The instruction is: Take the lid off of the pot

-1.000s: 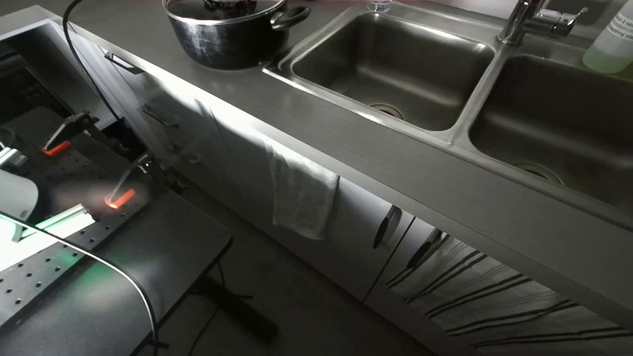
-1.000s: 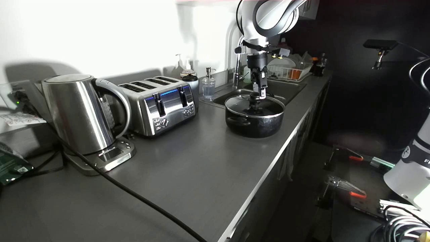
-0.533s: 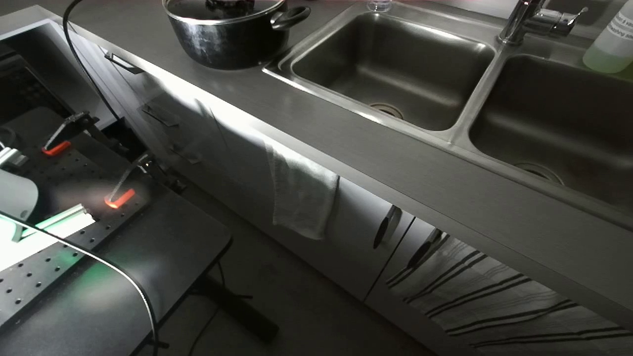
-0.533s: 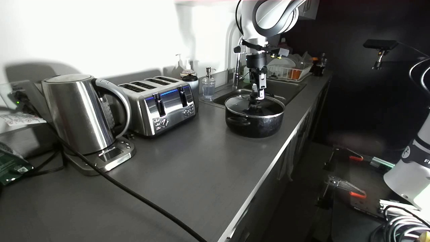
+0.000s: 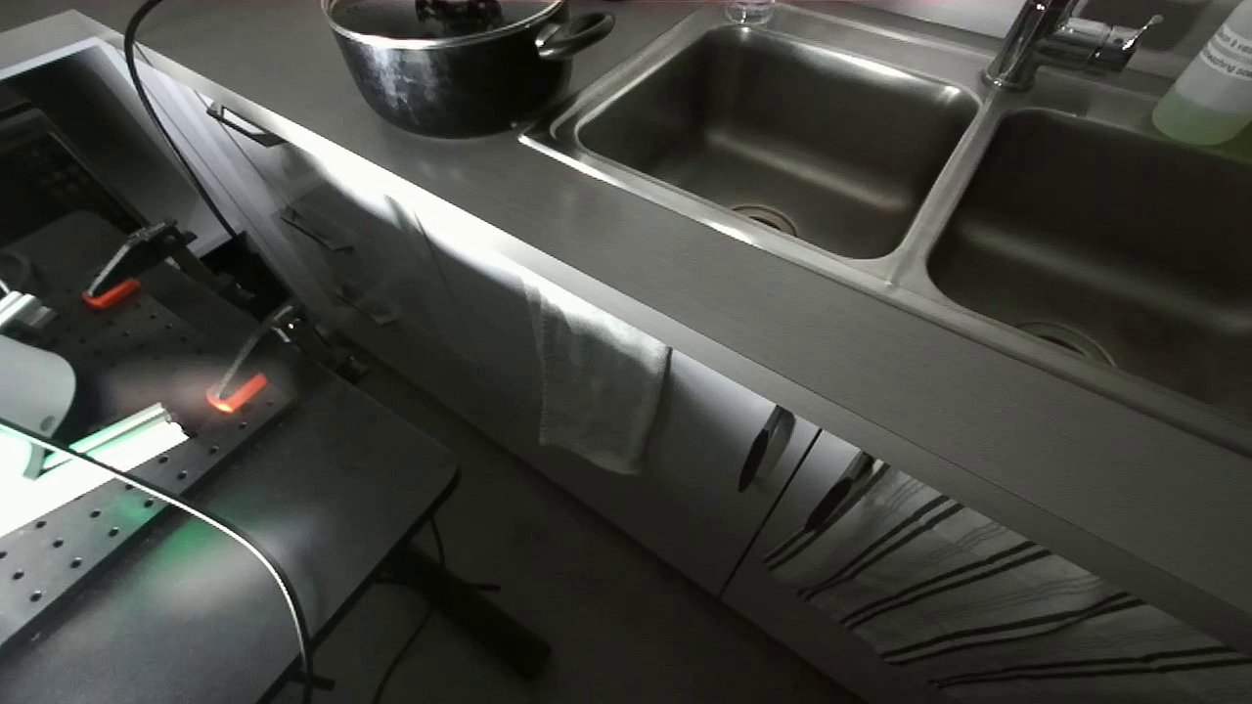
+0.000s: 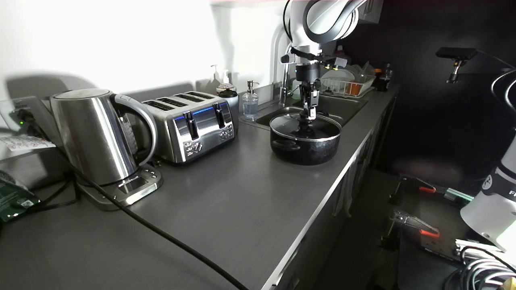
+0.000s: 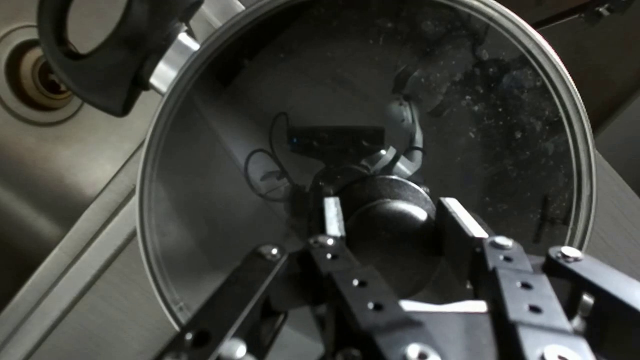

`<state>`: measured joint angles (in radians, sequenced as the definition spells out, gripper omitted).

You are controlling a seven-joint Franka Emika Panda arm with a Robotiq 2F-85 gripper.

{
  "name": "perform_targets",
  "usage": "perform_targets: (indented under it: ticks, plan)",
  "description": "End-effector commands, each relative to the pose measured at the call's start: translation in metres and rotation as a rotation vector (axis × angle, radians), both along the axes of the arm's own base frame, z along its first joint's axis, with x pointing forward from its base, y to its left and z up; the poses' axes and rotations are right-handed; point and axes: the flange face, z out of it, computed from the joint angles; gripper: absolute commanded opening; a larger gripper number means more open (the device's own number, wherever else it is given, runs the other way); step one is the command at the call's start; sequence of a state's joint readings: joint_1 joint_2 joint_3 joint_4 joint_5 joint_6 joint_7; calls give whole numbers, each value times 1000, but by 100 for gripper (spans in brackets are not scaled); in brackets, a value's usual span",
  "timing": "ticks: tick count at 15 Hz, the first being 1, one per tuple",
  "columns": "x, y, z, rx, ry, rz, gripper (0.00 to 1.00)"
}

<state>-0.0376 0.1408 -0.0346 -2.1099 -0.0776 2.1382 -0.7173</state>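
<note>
The dark pot (image 6: 304,152) stands on the counter, its glass lid (image 7: 240,100) lying on top inside a shiny rim. In the wrist view the lid's round black knob (image 7: 390,245) fills the space between the fingers of my gripper (image 7: 392,216), one finger on each side. The gripper is shut on that knob, pointing straight down over the pot's middle in an exterior view (image 6: 309,114). A black side handle (image 7: 105,70) of the pot sticks out at upper left in the wrist view. An exterior view cuts off the pot (image 5: 450,83) at its top edge.
A double sink (image 5: 704,210) borders the pot, with a faucet (image 5: 1017,49) behind. Along the wall stand a soap dispenser (image 6: 250,104), a toaster (image 6: 205,133) and a kettle (image 6: 92,133). A black cable (image 6: 173,241) crosses the counter. A dish rack (image 6: 342,89) stands farther back.
The gripper has come down slightly and its fingers have drawn together around the lid's knob. The pot and lid have stayed in place.
</note>
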Motion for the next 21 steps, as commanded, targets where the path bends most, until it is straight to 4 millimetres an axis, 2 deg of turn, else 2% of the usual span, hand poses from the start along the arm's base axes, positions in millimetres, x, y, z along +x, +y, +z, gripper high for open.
perform_targets:
  ticks: [1,6,14,18,21]
  plan:
    - [1,-1,6,27,-16,24,24]
    - [-16,2,25,42,-26,70,24]
    - [-58,14,80,44,-85,163,24]
    - [-72,47,91,33,-61,224,24]
    - [-79,86,90,27,-27,289,24]
